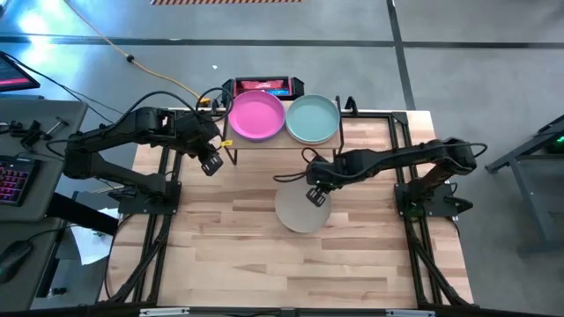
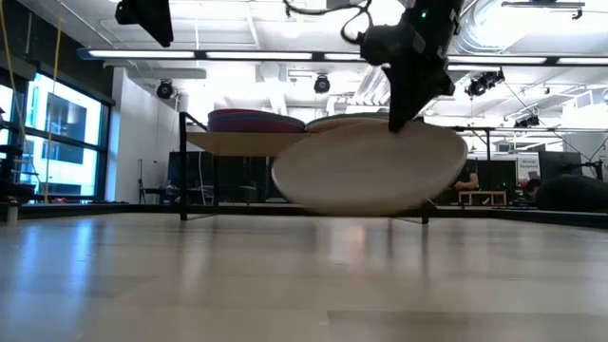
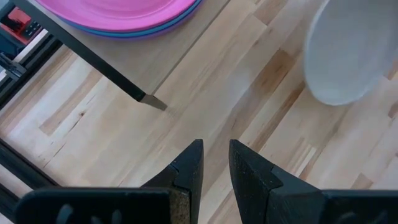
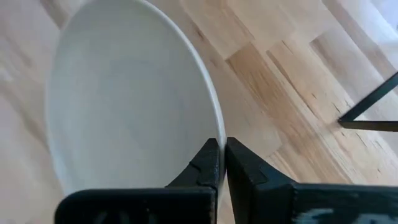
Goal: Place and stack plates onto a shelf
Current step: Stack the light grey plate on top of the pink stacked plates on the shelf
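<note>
We take the shelf as our landmark: it stands at the far edge of the table, on thin black legs. On its board we see a pink plate topping one stack, with blue and purple rims showing beneath it in the left wrist view, and a teal plate beside it on the other half.

In front of the shelf, toward its teal side, the right gripper pinches the rim of a cream plate, its fingers closed tight on the edge. In the low view this plate looks lifted just clear of the table.

The left gripper hangs off the shelf's pink end, near the front leg, holding nothing, its fingers only narrowly apart.
</note>
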You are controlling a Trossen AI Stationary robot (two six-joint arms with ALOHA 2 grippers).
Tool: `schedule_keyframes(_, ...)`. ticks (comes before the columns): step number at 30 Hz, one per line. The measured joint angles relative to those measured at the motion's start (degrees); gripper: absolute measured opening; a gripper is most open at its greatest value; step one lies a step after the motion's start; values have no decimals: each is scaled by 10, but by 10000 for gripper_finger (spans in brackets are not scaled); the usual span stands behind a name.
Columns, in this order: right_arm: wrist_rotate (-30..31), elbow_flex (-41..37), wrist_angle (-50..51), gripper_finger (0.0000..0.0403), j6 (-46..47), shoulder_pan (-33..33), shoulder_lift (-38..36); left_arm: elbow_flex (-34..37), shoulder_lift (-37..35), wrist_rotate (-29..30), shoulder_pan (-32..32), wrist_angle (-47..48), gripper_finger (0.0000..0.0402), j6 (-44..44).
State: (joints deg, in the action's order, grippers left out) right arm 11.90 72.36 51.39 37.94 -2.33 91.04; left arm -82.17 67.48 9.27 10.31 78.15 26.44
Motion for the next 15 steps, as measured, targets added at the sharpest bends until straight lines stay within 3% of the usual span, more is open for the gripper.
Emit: schedule_keyframes(15,-25,0,-89,0,6,55,-108,0,0,4,2,-1,67,0)
